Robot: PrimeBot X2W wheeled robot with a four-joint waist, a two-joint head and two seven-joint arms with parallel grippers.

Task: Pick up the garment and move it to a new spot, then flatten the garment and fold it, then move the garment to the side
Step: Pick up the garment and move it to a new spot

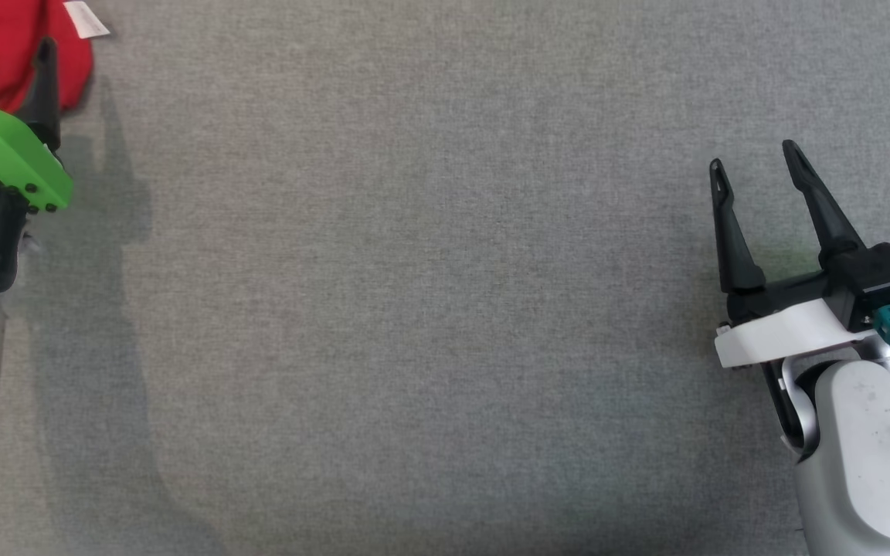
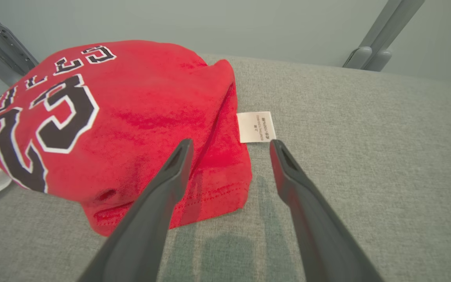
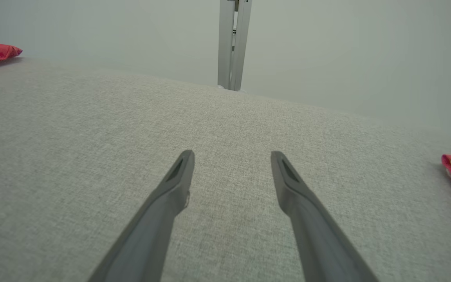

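Left wrist view is catching the folded red jersey (image 2: 131,117) lying off at the side, with the left gripper (image 2: 230,143) hanging open over its hem.

Up in the upper left corner of the head view the jersey is sitting in a neat bundle on the grey cloth tabletop (image 1: 414,309), its white care label (image 2: 256,126) poking out just above the finger at the right of the wrist view. The left gripper's fingers are standing spread, one over the red hem and one over bare cloth, pinching nothing. The right gripper (image 1: 752,154) is hovering at the right of the head view, fingers spread too, well apart from the jersey. To my eye the moving-aside step is all but finishing. The next move is calling for the left gripper shifting further left and closing on the jersey.
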